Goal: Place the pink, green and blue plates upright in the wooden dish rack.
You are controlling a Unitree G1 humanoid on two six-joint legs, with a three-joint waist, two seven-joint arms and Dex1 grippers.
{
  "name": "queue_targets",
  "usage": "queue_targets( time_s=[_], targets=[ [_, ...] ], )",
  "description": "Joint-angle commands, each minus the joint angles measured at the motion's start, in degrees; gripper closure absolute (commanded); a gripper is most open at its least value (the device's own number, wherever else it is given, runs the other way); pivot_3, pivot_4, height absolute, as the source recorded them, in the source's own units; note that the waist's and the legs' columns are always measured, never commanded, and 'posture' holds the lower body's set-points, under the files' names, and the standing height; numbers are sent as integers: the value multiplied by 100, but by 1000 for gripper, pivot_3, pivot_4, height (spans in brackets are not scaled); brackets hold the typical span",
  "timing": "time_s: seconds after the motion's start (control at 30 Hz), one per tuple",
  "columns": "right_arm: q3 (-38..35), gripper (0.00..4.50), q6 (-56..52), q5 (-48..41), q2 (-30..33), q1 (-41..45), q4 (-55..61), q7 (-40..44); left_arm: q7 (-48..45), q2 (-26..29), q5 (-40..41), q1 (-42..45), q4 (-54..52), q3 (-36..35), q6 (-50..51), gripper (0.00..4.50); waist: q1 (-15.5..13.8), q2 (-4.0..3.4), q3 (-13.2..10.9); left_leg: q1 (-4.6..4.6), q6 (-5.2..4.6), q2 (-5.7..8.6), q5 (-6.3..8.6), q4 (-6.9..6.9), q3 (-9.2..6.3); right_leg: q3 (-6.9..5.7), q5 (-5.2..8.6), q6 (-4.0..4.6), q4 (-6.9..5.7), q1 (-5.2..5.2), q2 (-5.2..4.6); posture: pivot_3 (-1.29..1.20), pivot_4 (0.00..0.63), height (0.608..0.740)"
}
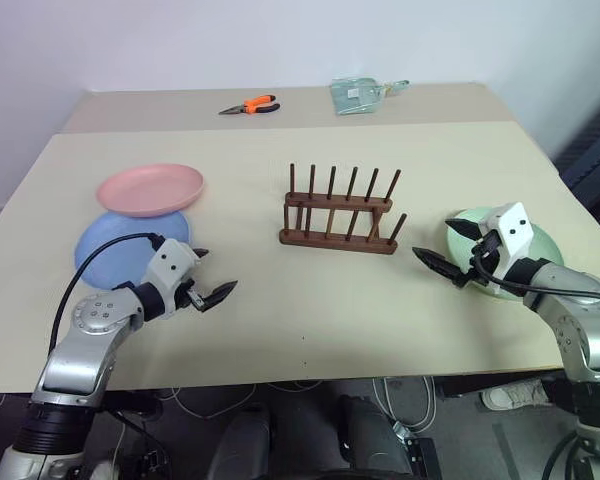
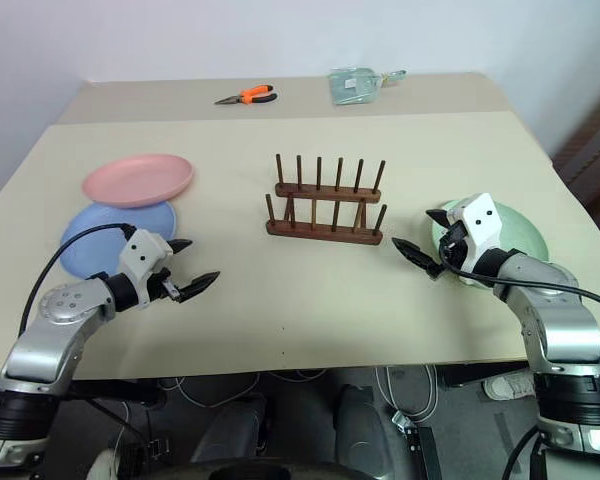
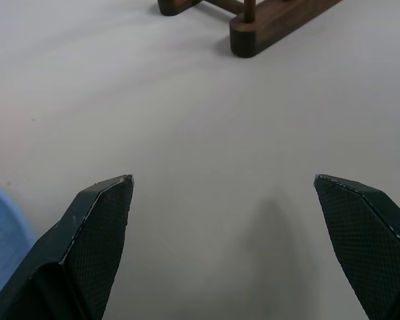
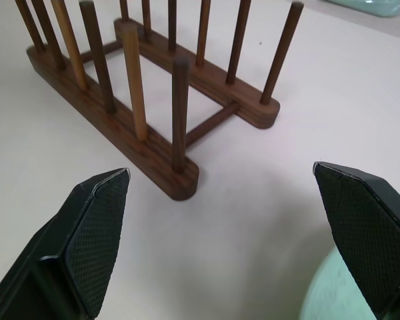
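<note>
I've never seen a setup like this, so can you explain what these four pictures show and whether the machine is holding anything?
It is a two-armed robot at a table. Two pictures come from cameras in its head, looking down. The other two come from cameras on its wrists, looking out between two black fingers. The left hand and the right hand are both open and hold nothing. On the table stand a wooden dish rack, a pink plate partly over a blue plate, and a green plate under the right hand. Pliers and a clear bag lie at the far edge.
</note>
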State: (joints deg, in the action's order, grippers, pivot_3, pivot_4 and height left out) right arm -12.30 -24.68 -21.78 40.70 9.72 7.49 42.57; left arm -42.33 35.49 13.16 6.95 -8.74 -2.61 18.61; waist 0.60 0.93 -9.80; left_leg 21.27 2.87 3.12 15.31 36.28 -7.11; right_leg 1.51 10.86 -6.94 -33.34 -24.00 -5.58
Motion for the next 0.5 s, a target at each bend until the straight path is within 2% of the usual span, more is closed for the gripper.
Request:
queue_targets(
  time_s=[0.03,0.27,0.33,0.5],
  targets=[
    [-95,0,264,77,-59,141,117,-132,-17,-73,-13,295,75,75,-125,51,5,0,0,0,0,0,0,0,0,0,0,-1,0,0,0,0,150,740],
    [-48,0,40,-78,-53,87,255,-23,-299,-178,32,826,364,325,1,51,2,0,0,-1,0,0,0,-1,0,0,-8,-14,0,0,0,0,150,740],
    [13,0,16,-44,-105,9,443,-105,-502,-250,-39,1211,814,517,-87,51,-4,0,0,-1,0,1,0,0,1,0,-8,-14,0,1,0,0,150,740],
    [53,0,34,89,-299,-300,895,-439,-1276,-767,-386,2743,2875,1199,-732,51,-59,2,1,4,0,4,0,14,-2,-3,-9,-15,0,5,1,0,150,740]
  ],
)
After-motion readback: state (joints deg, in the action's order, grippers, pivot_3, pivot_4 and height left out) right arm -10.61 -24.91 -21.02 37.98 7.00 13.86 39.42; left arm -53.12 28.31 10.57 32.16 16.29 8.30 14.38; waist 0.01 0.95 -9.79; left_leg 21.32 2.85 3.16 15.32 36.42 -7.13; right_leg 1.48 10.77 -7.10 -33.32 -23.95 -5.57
